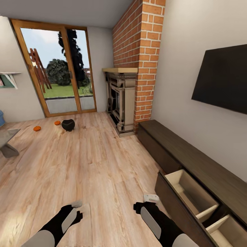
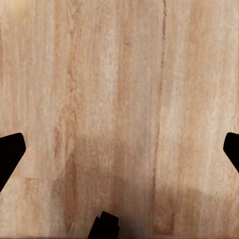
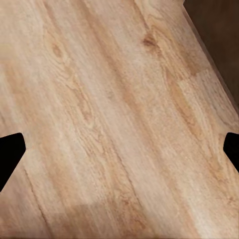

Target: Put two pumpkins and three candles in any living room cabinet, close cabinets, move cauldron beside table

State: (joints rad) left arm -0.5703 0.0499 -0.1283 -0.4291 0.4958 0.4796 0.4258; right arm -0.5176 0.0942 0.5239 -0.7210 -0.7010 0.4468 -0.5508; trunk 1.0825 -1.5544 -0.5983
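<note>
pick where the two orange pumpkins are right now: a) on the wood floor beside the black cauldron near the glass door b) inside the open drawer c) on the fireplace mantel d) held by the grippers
a: both pumpkins lie on the floor just left of the cauldron, in front of the glass door; the open drawer shows only its bare pale inside.

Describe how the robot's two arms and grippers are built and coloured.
Both arms are matte black with light grey oval panels along the forearms. The left gripper ends in pale grey tips. The right gripper carries a whitish block. In the wrist views the fingertips show as plain black wedges.
</note>
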